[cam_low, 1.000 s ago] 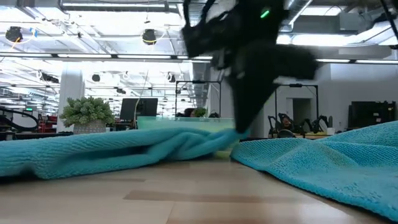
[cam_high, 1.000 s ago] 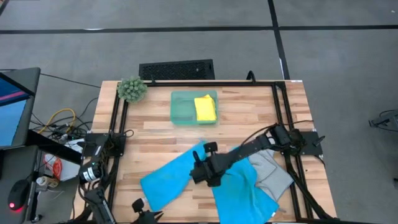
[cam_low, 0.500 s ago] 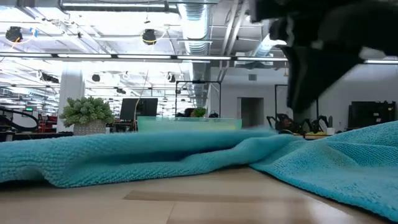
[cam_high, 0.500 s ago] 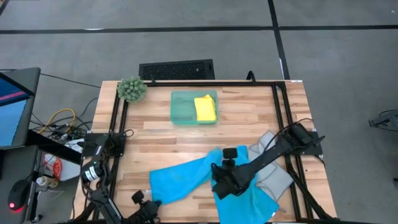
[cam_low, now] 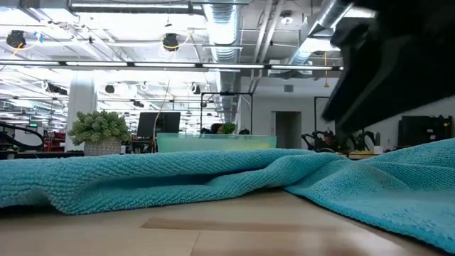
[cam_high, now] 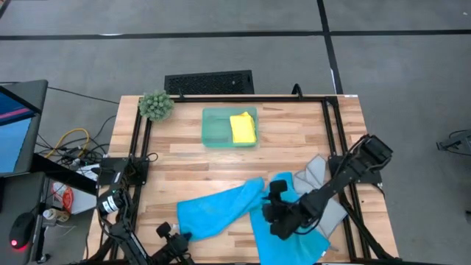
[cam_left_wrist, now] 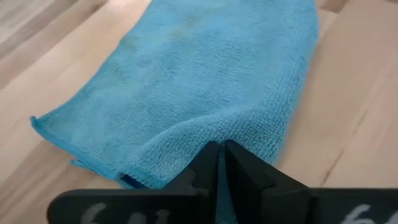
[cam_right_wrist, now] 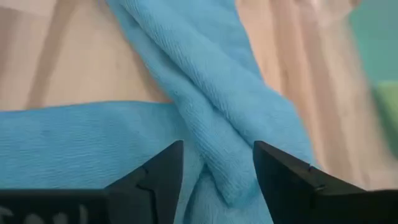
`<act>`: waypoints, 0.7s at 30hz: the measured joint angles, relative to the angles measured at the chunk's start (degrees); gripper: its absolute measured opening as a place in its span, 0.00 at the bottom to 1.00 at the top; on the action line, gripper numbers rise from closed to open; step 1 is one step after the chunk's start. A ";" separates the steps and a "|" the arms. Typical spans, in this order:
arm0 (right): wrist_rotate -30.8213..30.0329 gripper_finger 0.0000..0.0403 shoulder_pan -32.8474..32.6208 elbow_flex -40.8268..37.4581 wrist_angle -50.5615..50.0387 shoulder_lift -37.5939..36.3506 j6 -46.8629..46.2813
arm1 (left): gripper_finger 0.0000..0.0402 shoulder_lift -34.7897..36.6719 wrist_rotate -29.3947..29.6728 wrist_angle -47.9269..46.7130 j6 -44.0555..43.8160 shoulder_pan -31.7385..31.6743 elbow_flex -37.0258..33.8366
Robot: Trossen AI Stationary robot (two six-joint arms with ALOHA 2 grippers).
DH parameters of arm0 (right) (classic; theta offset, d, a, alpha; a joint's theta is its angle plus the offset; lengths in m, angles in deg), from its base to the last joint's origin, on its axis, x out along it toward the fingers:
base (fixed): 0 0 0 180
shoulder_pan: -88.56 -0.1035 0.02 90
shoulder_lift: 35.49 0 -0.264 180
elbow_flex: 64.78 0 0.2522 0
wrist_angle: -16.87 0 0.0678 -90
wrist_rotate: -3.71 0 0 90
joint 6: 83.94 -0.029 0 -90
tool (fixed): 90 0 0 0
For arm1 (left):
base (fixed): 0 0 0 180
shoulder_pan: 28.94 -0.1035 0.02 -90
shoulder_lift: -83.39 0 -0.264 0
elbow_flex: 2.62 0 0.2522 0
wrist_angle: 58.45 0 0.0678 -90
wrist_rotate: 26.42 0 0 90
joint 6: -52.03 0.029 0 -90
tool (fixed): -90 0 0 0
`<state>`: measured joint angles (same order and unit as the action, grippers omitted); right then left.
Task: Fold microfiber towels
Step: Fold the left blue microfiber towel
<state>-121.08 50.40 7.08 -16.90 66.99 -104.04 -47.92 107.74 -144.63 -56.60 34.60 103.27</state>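
Note:
A bright blue microfiber towel lies bunched lengthwise on the table, slanting from near left to centre. My left gripper is shut on its near-left end. The towel's other end rests on a second blue towel. Above that overlap, my right gripper is open, a finger on either side of the end. A light grey towel lies flat at the right. A yellow towel sits folded in the teal tray. My left gripper pinches the blue towel's near-left edge between its two shut fingers, which come low from the table's near-left side. A second layer shows at the corner beside them. The rest of the towel lies slack on the table, stretching away from the fingers.
A fuzzy green plant ball stands at the far left corner. A black frame borders the table's sides. Bare wood shows between the tray and the towels. In the low view the blue towels fill the foreground.
My right gripper has carried the blue towel's far end toward the table's right and near edge, laid it on the second blue towel, then opened and let go. The towel now lies drawn out longer, and its left end has slid a little to the right.

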 joint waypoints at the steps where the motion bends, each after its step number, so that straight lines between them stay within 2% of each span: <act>1: 0.51 0.53 0.60 -1.36 2.39 0.00 0.69 | 0.06 0.00 0.01 -0.25 -0.51 -0.03 0.00; 4: 1.80 0.51 2.81 -4.01 7.17 -0.02 0.90 | 0.06 0.01 -0.20 -1.04 -0.73 -0.34 0.00; 9: 4.69 0.44 5.20 -6.07 9.09 -0.02 0.17 | 0.06 0.02 -0.86 -2.65 -0.72 -1.70 -0.02; 18: 4.95 0.08 1.02 -5.76 8.37 -0.05 -0.81 | 0.06 0.09 -1.94 -2.97 1.56 -4.61 -1.37; 21: 5.19 0.02 -2.34 -4.70 8.38 -0.07 -0.23 | 0.06 0.11 -3.66 -2.49 2.69 -5.26 -2.00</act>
<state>-115.89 48.06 2.38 -8.52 66.92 -104.28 -47.81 104.08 -147.12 -53.90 29.34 101.27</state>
